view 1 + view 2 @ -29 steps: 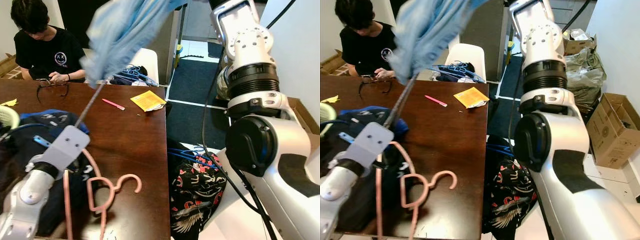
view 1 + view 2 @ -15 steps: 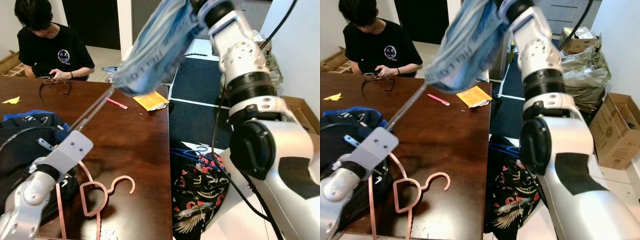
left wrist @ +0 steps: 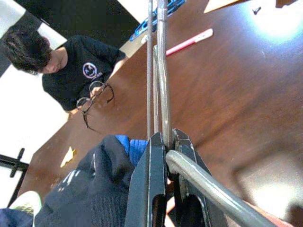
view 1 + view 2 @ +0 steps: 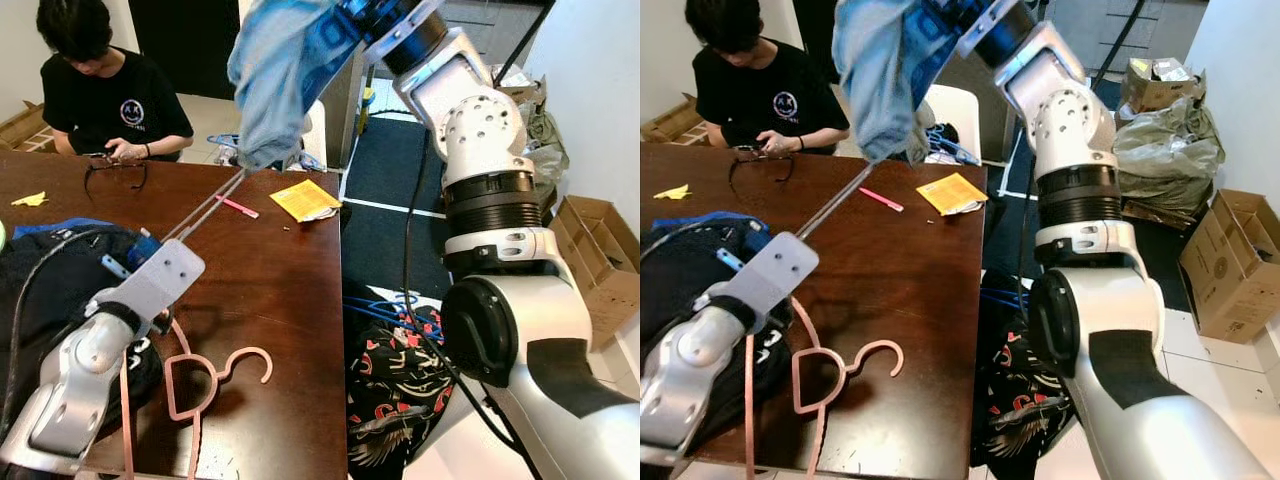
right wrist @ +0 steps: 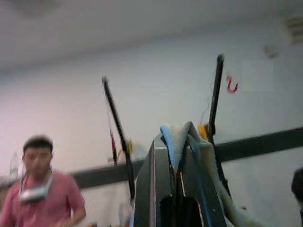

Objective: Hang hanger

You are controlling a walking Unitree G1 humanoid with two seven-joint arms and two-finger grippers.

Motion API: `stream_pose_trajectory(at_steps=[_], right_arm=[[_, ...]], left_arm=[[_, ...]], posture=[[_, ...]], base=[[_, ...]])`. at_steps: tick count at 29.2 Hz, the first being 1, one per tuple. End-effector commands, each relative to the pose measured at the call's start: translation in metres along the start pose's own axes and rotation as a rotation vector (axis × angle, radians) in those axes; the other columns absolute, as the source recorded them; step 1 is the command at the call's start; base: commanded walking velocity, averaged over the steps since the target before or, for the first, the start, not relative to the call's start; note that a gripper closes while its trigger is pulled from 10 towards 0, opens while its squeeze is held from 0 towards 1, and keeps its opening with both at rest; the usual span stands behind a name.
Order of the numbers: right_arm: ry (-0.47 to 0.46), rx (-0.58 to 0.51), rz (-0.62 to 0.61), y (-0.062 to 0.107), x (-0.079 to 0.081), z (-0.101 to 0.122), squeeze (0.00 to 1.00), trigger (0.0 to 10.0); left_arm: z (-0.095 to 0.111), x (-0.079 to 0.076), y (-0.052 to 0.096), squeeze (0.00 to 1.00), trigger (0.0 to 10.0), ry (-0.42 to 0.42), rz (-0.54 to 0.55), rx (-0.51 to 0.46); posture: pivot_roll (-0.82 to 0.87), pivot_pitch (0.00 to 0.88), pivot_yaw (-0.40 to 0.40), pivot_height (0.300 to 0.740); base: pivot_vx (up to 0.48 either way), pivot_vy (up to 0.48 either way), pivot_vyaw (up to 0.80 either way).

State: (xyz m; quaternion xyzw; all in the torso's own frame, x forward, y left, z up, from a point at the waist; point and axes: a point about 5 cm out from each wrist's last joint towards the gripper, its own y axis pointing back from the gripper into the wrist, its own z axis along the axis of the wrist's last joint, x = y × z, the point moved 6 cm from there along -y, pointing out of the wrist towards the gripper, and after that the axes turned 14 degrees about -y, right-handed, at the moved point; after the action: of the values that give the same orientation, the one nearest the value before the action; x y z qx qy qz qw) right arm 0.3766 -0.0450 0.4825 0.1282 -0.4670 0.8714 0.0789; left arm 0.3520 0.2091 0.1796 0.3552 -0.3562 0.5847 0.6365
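A silver wire hanger [image 4: 205, 207] slants up from my left gripper [image 3: 163, 142], which is shut on its rods above the near left of the brown table [image 4: 280, 280]. The hanger's far end runs into a light blue garment [image 4: 275, 75] held high over the table's far edge. My right gripper [image 5: 176, 142] is shut on that cloth at the top, arm raised. A pink plastic hanger lies on the table under my left arm.
A person in a black shirt [image 4: 105, 100] sits at the far left of the table with glasses [image 4: 110, 175] in front. A dark clothes pile [image 4: 50, 280], pink pen [image 4: 237, 207] and yellow paper [image 4: 298, 200] lie on it. Clothes [image 4: 395, 370] and a cardboard box [image 4: 600, 250] sit on the floor to the right.
My right arm has swung the top of the blue garment slightly down and leftward, so it now hangs more steeply. The left gripper still holds the wire hanger. The camera shifted slightly.
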Motion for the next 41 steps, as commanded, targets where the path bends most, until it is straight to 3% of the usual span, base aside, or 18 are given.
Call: stream_pose_trajectory(at_steps=[1, 2, 4, 5, 6, 7, 13, 15, 21, 25, 29, 31, 33, 34, 36, 39, 40, 41], right_arm=[[0.009, -0.127, -0.085, -0.001, -0.008, 0.027, 0.00, 0.0], [0.043, -0.164, -0.172, 0.002, -0.020, 0.035, 0.00, 0.0], [0.043, -0.164, -0.172, 0.002, -0.020, 0.035, 0.00, 0.0], [0.089, -0.170, -0.245, 0.006, -0.030, 0.037, 0.00, 0.0], [0.089, -0.170, -0.245, 0.006, -0.030, 0.037, 0.00, 0.0], [0.120, -0.153, -0.296, 0.009, -0.038, 0.032, 0.00, 0.0], [0.154, -0.175, -0.385, 0.018, -0.051, 0.033, 0.00, 0.0], [0.226, -0.180, -0.504, 0.029, -0.066, 0.036, 0.00, 0.0], [0.331, -0.149, -0.662, 0.048, -0.089, 0.033, 0.00, 0.0], [0.331, -0.195, -0.695, 0.054, -0.092, 0.041, 0.00, 0.0], [0.308, -0.348, -0.679, 0.059, -0.083, 0.073, 0.00, 0.0], [0.308, -0.348, -0.679, 0.059, -0.083, 0.073, 0.00, 0.0], [0.325, -0.443, -0.668, 0.064, -0.073, 0.100, 0.00, 0.0], [0.325, -0.443, -0.668, 0.064, -0.073, 0.100, 0.00, 0.0], [0.421, -0.509, -0.697, 0.074, -0.065, 0.127, 0.00, 0.0], [0.473, -0.531, -0.715, 0.079, -0.062, 0.136, 0.00, 0.0], [0.490, -0.538, -0.711, 0.082, -0.060, 0.143, 0.00, 0.0], [0.490, -0.538, -0.711, 0.082, -0.060, 0.143, 0.00, 0.0]], left_arm=[[0.016, -0.015, -0.002, 0.00, 10.0, -0.012, -0.066, -0.071], [0.033, -0.028, 0.002, 0.00, 10.0, -0.035, -0.139, -0.161], [0.033, -0.028, 0.002, 0.00, 10.0, -0.035, -0.139, -0.161], [0.049, -0.040, 0.008, 0.00, 10.0, -0.038, -0.205, -0.243], [0.049, -0.040, 0.008, 0.00, 10.0, -0.038, -0.205, -0.243], [0.068, -0.050, 0.014, 0.00, 10.0, -0.011, -0.259, -0.326], [0.084, -0.058, 0.017, 0.00, 10.0, -0.014, -0.297, -0.381], [0.101, -0.063, 0.025, 0.00, 10.0, -0.003, -0.346, -0.460], [0.125, -0.068, 0.040, 0.00, 10.0, 0.005, -0.430, -0.586], [0.125, -0.071, 0.043, 0.00, 10.0, -0.021, -0.461, -0.597], [0.106, -0.076, 0.040, 0.00, 10.0, -0.086, -0.479, -0.531], [0.106, -0.076, 0.040, 0.00, 10.0, -0.086, -0.479, -0.531], [0.081, -0.077, 0.033, 0.00, 10.0, -0.147, -0.467, -0.433], [0.081, -0.077, 0.033, 0.00, 10.0, -0.147, -0.467, -0.433], [0.050, -0.072, 0.021, 0.00, 10.0, -0.229, -0.415, -0.305], [0.038, -0.068, 0.017, 0.00, 10.0, -0.263, -0.392, -0.259], [0.026, -0.057, 0.011, 0.00, 10.0, -0.298, -0.332, -0.216], [0.026, -0.057, 0.011, 0.00, 10.0, -0.298, -0.332, -0.216]], posture=[[0.14, 0.000, -0.030, 0.740], [0.14, 0.000, -0.031, 0.740], [0.14, 0.000, -0.031, 0.740], [0.14, 0.000, -0.031, 0.740], [0.14, 0.000, -0.031, 0.740], [0.14, 0.000, -0.033, 0.740], [0.14, 0.000, -0.033, 0.740], [0.14, 0.000, -0.032, 0.740], [0.14, 0.000, -0.032, 0.740], [0.14, 0.000, -0.028, 0.740], [0.14, 0.000, -0.025, 0.740], [0.14, 0.000, -0.025, 0.740], [0.14, 0.000, -0.024, 0.740], [0.14, 0.000, -0.024, 0.740], [0.14, 0.000, -0.024, 0.740], [0.14, 0.000, -0.024, 0.740], [0.14, 0.000, -0.023, 0.740], [0.14, 0.000, -0.023, 0.740]], base=[[0.000, 0.000, 0.00], [0.000, 0.000, 0.00], [0.000, 0.000, 0.00], [0.000, 0.000, 0.00], [0.000, 0.000, 0.00], [0.000, 0.000, 0.00], [0.000, 0.000, 0.00], [0.000, 0.000, 0.00], [0.000, 0.000, 0.00], [0.000, 0.000, 0.00], [0.000, 0.000, 0.00], [0.000, 0.000, 0.00], [0.000, 0.000, 0.00], [0.000, 0.000, 0.00], [0.000, 0.000, 0.00], [0.000, 0.000, 0.00], [0.000, 0.000, 0.00], [0.000, 0.000, 0.00]])
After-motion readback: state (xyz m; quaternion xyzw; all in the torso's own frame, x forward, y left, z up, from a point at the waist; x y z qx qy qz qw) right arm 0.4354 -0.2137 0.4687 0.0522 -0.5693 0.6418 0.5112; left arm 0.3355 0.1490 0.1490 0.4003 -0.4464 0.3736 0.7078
